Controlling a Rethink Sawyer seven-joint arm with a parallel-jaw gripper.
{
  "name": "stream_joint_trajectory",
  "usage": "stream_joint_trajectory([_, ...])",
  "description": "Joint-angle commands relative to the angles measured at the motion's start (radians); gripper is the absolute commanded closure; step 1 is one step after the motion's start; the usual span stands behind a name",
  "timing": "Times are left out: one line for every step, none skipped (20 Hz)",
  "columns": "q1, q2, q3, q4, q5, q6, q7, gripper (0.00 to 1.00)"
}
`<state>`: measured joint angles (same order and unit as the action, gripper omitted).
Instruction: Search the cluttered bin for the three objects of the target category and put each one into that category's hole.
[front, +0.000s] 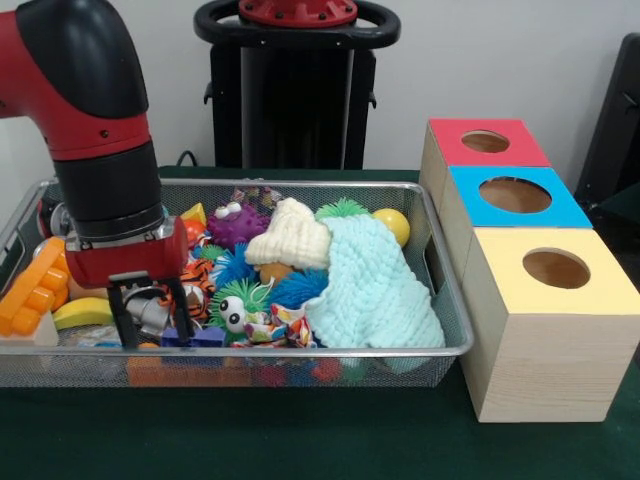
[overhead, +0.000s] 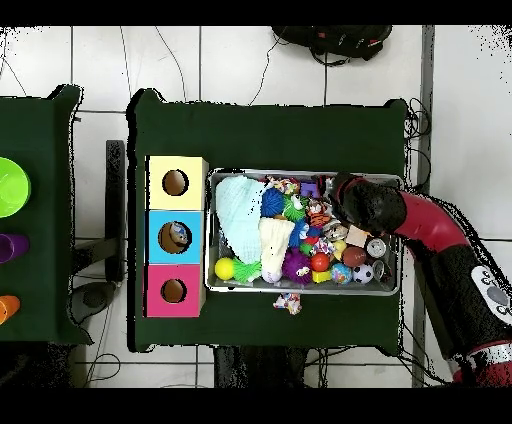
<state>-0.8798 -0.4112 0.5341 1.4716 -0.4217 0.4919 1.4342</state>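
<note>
1. Clutter fills the wire bin (front: 452, 345): a mint knitted cloth (front: 375, 285), a cream knitted hat (front: 290, 238), a purple spiky ball (front: 235, 225), a yellow ball (front: 392, 224), a blue fuzzy ball (front: 297, 288), a green fuzzy toy with eyes (front: 236, 305), a tiger-striped toy (front: 197, 280) and an orange block (front: 32, 290). Which of these belong to the target category cannot be told.
2. Three wooden boxes stand in a row just beside one short end of the bin, each with a round hole in its top: the red box (front: 487, 143), the blue box (front: 515, 196) and the yellow box (front: 553, 270).
3. In the overhead view something small shows inside the blue box's hole (overhead: 176, 237).
4. The hand (front: 150, 310) is down among the toys at the bin's end away from the boxes, its fingers (front: 123, 318) spread apart around a shiny metal piece (front: 152, 315); I cannot tell whether they touch it.
5. One small patterned toy (overhead: 288, 302) lies on the green bench (front: 300, 440), just outside the bin's long side.
</note>
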Motion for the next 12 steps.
stream_joint_trajectory([-0.027,0.097,0.057,-0.048,0.005,-0.024,-0.019,0.00])
stream_joint_trajectory([-0.033,0.084,0.056,-0.039,0.006,-0.015,-0.022,0.00])
stream_joint_trajectory([-0.038,0.075,0.057,-0.036,0.008,-0.003,-0.029,0.00])
stream_joint_trajectory([-0.043,0.070,0.059,-0.038,0.009,0.010,-0.039,0.00])
stream_joint_trajectory([-0.047,0.066,0.060,-0.041,0.012,0.027,-0.050,0.00])
stream_joint_trajectory([-0.052,0.060,0.061,-0.042,0.013,0.045,-0.063,0.00])
stream_joint_trajectory([-0.058,0.049,0.062,-0.036,0.015,0.061,-0.070,0.00])
stream_joint_trajectory([-0.066,0.033,0.062,-0.025,0.018,0.079,-0.077,0.00])
stream_joint_trajectory([-0.072,0.012,0.060,-0.008,0.019,0.090,-0.076,0.00])
stream_joint_trajectory([-0.079,-0.014,0.058,0.011,0.020,0.103,-0.077,0.00])
stream_joint_trajectory([-0.087,-0.038,0.056,0.029,0.020,0.112,-0.077,0.00])
stream_joint_trajectory([-0.090,-0.054,0.055,0.038,0.020,0.124,-0.080,0.00])
